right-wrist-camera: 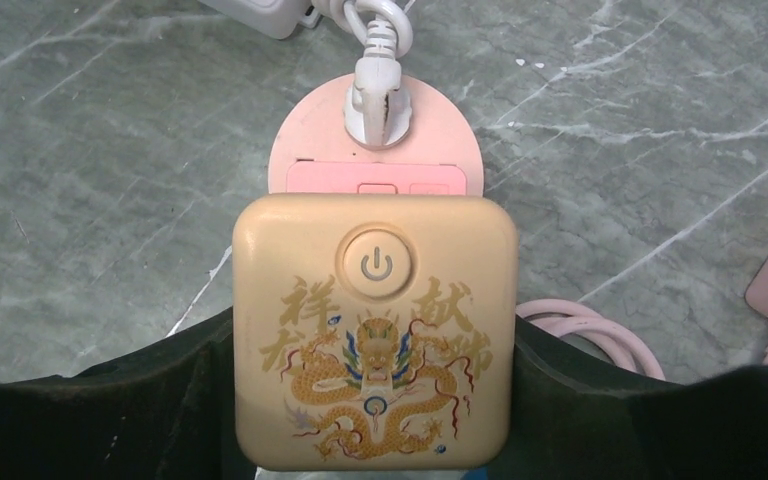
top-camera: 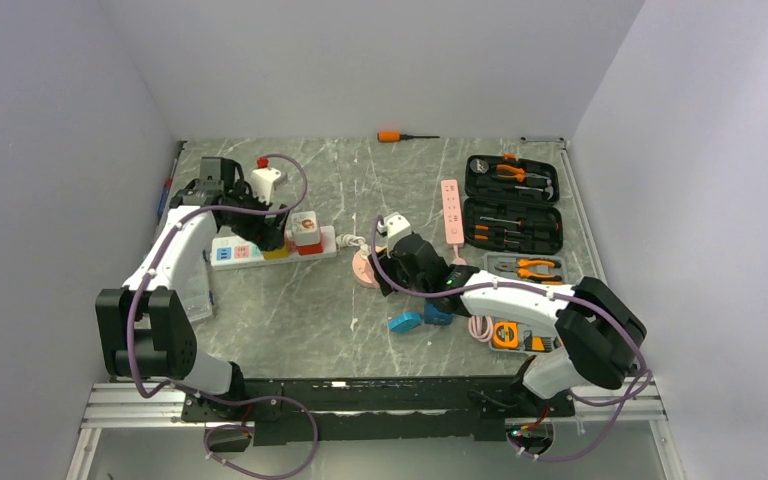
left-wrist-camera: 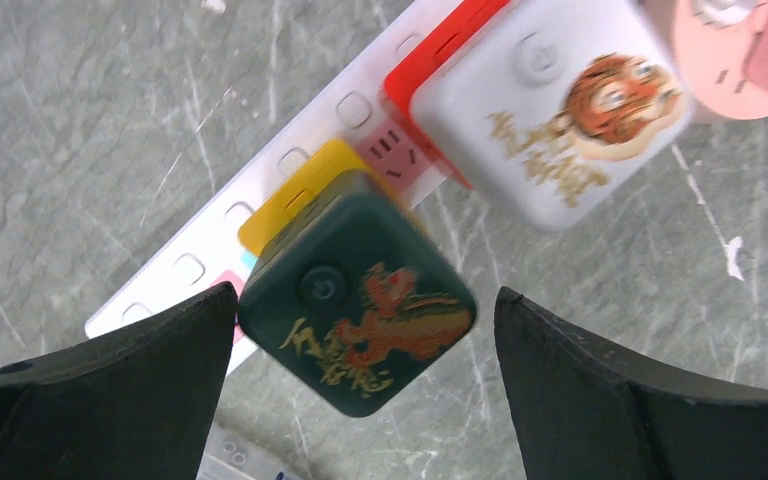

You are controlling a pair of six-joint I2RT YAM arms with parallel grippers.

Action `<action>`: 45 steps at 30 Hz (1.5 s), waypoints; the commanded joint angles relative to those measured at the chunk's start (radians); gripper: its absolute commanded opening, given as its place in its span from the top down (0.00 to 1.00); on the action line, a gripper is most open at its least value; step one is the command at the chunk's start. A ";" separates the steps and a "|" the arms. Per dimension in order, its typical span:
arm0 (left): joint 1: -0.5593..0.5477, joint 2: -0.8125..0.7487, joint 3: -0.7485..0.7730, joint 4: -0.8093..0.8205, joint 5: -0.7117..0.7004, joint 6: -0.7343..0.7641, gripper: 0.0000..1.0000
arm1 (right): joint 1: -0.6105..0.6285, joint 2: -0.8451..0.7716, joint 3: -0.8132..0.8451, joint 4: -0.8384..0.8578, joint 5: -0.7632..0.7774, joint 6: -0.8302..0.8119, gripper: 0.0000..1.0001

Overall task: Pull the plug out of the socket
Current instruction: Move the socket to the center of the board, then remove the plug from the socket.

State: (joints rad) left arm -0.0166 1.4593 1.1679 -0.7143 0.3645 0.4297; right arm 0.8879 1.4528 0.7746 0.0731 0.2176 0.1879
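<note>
A white power strip (top-camera: 250, 250) lies at the left, also in the left wrist view (left-wrist-camera: 260, 215). A dark green cube plug (left-wrist-camera: 360, 300) with a dragon print sits on its yellow section. A white cube plug (left-wrist-camera: 550, 110) sits on the red section beside it. My left gripper (left-wrist-camera: 365, 310) is open around the green plug; its left finger (left-wrist-camera: 160, 360) is at the plug's edge, and the right finger stands apart. My right gripper (right-wrist-camera: 372, 370) is opening around a beige dragon cube plug (right-wrist-camera: 375, 330) over a round pink socket (right-wrist-camera: 310, 130). I cannot tell whether that plug is seated.
A white cord plug (right-wrist-camera: 378, 95) sits in the pink socket's far side. An open black tool case (top-camera: 512, 205), a pink power strip (top-camera: 451, 210), a pliers tray (top-camera: 523, 268), an orange tape measure (top-camera: 505, 335), blue pieces (top-camera: 418, 320) and an orange screwdriver (top-camera: 400, 136) lie around.
</note>
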 commanded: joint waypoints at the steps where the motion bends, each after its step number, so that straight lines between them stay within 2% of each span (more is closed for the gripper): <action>1: -0.048 -0.053 0.078 -0.031 0.093 0.013 0.01 | -0.009 -0.034 -0.003 -0.001 0.044 -0.012 0.31; 9: -0.129 -0.092 0.180 -0.123 0.212 0.024 0.01 | 0.023 0.002 -0.006 0.056 0.044 -0.053 0.22; 13: -0.200 -0.075 0.211 -0.063 0.213 0.048 0.01 | 0.028 -0.010 -0.015 0.077 0.075 -0.079 0.22; 15: -0.248 -0.043 0.242 -0.047 0.189 0.079 0.01 | 0.028 -0.022 -0.016 0.075 0.085 -0.093 0.22; 22: -0.322 0.138 0.296 0.030 0.263 0.222 0.01 | 0.028 -0.044 -0.037 0.082 0.083 -0.109 0.23; 29: -0.332 0.261 0.282 0.082 0.325 0.286 0.01 | 0.030 -0.089 -0.112 0.118 0.093 -0.131 0.23; 37: -0.384 0.361 0.287 0.030 0.277 0.503 0.01 | 0.029 -0.139 -0.146 0.110 0.141 -0.115 0.23; 45: -0.418 0.547 0.489 -0.158 0.272 0.621 0.02 | 0.029 -0.203 -0.160 0.097 0.131 -0.062 0.23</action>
State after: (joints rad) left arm -0.4259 1.9465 1.5429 -0.7670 0.6231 0.9447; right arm 0.9188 1.3071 0.6205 0.1627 0.3321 0.0879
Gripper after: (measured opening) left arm 0.993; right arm 0.771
